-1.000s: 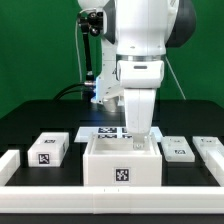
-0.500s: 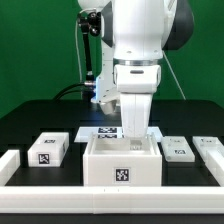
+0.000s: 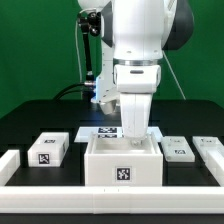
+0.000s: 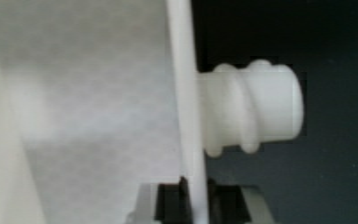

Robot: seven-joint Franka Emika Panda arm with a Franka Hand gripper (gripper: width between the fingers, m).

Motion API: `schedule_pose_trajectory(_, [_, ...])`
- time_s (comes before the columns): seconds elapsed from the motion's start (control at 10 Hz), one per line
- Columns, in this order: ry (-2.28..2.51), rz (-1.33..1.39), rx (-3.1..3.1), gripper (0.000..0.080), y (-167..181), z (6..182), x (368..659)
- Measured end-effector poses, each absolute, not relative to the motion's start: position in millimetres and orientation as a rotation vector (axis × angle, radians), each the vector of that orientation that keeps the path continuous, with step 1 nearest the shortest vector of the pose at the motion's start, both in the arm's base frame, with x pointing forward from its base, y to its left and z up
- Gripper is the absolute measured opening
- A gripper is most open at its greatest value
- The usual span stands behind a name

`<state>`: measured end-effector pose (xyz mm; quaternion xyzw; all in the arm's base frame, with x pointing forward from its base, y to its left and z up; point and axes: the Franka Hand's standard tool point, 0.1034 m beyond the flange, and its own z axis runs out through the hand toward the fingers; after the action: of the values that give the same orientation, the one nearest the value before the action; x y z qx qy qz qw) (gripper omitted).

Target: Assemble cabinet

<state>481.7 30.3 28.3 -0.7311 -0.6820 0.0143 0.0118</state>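
The cabinet (image 3: 122, 160) is a large white boxy body with a tag on its front, standing at the front middle of the table. My gripper (image 3: 133, 138) reaches down onto its upper rear edge, and a fingertip shows just below the hand in the exterior view. In the wrist view the gripper (image 4: 197, 200) has a dark finger (image 4: 172, 203) on each side of a thin white cabinet wall (image 4: 105, 110), shut on it. A ridged round white knob (image 4: 256, 108) sticks out of that wall on one side.
Small white tagged blocks lie at the exterior view's left (image 3: 48, 149) and right (image 3: 178, 150), with more at the far edges (image 3: 210, 148) (image 3: 8, 163). The marker board (image 3: 100, 131) lies behind the cabinet. A long low white bar (image 3: 110, 190) runs along the front.
The arm has shifted slightly toward the exterior view's left from one second ago, then held still. The cabinet has shifted slightly to the right; the blocks have not moved.
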Motion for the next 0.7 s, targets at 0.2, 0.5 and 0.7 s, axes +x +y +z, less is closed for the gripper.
schedule_pose_trajectory(0.2, [-2.126, 0.045, -2.280, 0.0027, 30.3, 28.3, 481.7])
schedule_pose_trajectory(0.5, [-2.126, 0.045, -2.280, 0.0027, 30.3, 28.3, 481.7])
schedule_pose_trajectory(0.7, [-2.127, 0.044, -2.280, 0.0028, 30.3, 28.6, 482.3])
